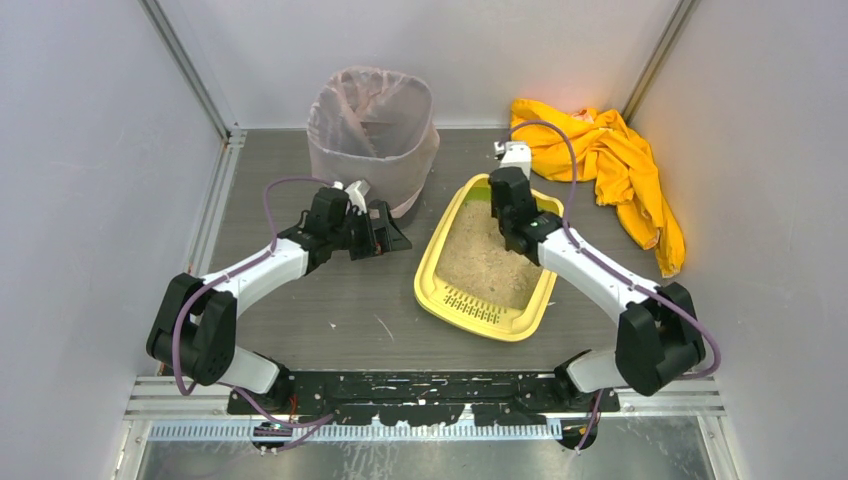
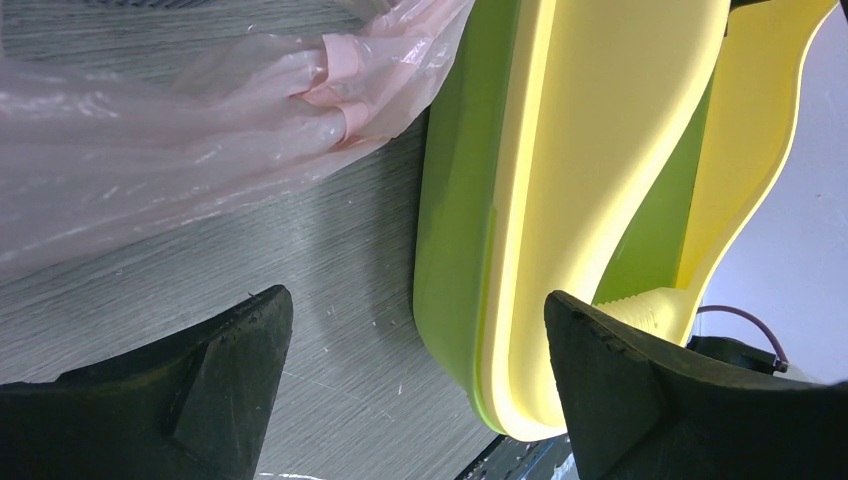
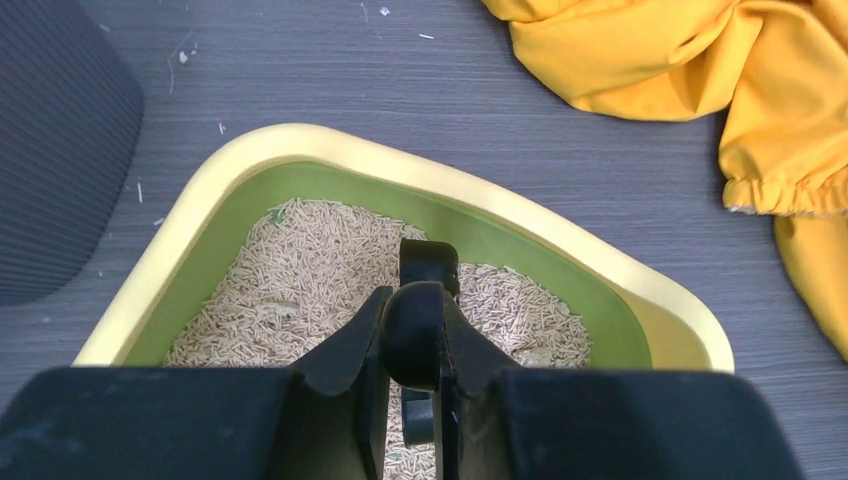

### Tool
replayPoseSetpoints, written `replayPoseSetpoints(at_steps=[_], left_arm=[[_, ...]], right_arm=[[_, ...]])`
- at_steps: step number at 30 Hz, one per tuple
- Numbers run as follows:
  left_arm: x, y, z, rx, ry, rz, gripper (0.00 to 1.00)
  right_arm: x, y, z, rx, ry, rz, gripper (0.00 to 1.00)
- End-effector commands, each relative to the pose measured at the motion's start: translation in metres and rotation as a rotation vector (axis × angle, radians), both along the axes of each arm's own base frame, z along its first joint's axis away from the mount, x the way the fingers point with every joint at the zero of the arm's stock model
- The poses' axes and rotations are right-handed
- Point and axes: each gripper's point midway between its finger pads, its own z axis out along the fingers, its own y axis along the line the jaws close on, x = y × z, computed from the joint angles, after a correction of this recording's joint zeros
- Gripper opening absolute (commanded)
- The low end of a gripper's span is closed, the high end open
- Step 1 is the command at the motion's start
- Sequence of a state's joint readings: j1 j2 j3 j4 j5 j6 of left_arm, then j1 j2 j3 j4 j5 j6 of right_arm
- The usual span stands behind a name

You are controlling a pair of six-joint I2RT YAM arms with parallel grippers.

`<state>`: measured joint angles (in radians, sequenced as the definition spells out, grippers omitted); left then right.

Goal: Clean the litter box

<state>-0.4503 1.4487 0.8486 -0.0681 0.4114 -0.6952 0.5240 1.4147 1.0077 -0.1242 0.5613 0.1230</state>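
Work the right gripper [image 3: 405,325], pinched narrow on a small black part [image 3: 430,265] (a scoop handle, perhaps), slowly through the litter [image 3: 300,270] of the litter box [image 1: 428,268], just right of the bin [image 1: 370,120] on the desk [image 1: 340,310], keeping still the left gripper [image 2: 415,298], spread wide and empty before the bin. No brand, label or writing readable in the 3 views.

Fingers [image 3: 352,352] (pressed together) over litter box [image 3: 330,140]
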Motion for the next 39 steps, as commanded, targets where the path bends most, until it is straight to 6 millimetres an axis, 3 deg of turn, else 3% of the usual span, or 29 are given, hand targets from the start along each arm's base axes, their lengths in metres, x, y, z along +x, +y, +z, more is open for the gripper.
replayPoseSetpoints(at_steps=[1,10,19,25,33,39], left_arm=[[0.008,-0.005,0.030,-0.042,-0.097,-0.013,0.96],[0.008,-0.006,0.030,-0.045,-0.095,-0.014,0.95],[0.008,-0.006,0.030,-0.047,-0.096,-0.014,0.96],[0.008,-0.008,0.030,-0.054,-0.090,-0.018,0.96],[0.008,-0.008,0.031,-0.056,-0.096,-0.018,0.96],[0.008,-0.009,0.030,-0.062,-0.093,-0.020,0.96]], right_arm=[[-0.002,0.022,0.015,0.312,-0.038,0.075,0.01],[-0.011,-0.001,0.024,0.466,-0.068,0.064,0.01],[-0.019,0.005,0.027,0.537,-0.084,0.096,0.01],[-0.021,0.005,0.013,0.588,-0.065,0.104,0.01],[-0.022,0.011,0.010,0.708,-0.057,0.160,0.01],[-0.021,0.003,0.000,0.766,-0.042,0.154,0.01]])
